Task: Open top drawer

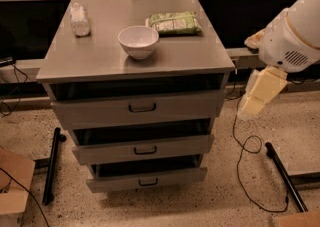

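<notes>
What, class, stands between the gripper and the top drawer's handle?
Nothing visible does. The gripper hangs right of the cabinet, level with the top drawer, whose black loop handle faces open floor. The white bowl and green packet sit up on the cabinet top, out of the path.

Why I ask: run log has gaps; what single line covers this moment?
gripper: right of grey metal cabinet, touching nothing | wide grey metal top drawer: small black loop handle untouched | step: reach pending
</notes>
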{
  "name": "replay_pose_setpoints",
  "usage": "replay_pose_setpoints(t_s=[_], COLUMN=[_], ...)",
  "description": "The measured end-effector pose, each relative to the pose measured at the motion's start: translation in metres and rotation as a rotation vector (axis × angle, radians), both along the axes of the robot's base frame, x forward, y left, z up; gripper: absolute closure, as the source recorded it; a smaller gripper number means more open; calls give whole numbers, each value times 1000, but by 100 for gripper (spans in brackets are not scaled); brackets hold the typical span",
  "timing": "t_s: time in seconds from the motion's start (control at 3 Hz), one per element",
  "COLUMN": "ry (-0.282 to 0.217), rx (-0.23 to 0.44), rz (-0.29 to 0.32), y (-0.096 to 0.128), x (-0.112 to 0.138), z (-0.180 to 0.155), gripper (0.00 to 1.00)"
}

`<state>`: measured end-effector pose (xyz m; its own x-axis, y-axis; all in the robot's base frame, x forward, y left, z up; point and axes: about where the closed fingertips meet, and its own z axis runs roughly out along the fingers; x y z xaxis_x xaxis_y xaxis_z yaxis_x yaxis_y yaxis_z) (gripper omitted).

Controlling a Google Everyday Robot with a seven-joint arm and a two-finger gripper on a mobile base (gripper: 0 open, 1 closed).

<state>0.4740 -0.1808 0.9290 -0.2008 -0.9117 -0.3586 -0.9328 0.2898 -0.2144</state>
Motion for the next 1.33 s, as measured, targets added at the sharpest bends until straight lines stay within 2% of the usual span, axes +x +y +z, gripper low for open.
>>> replay_pose_setpoints(t_s=[0.33, 0.67, 1.33], ry=[17, 39, 62], rx=[40, 136, 240], rz=[-10, 10, 69], y=[12, 50, 96], x=[7, 33, 76], z=[-19, -76, -144], gripper=[0, 0, 0])
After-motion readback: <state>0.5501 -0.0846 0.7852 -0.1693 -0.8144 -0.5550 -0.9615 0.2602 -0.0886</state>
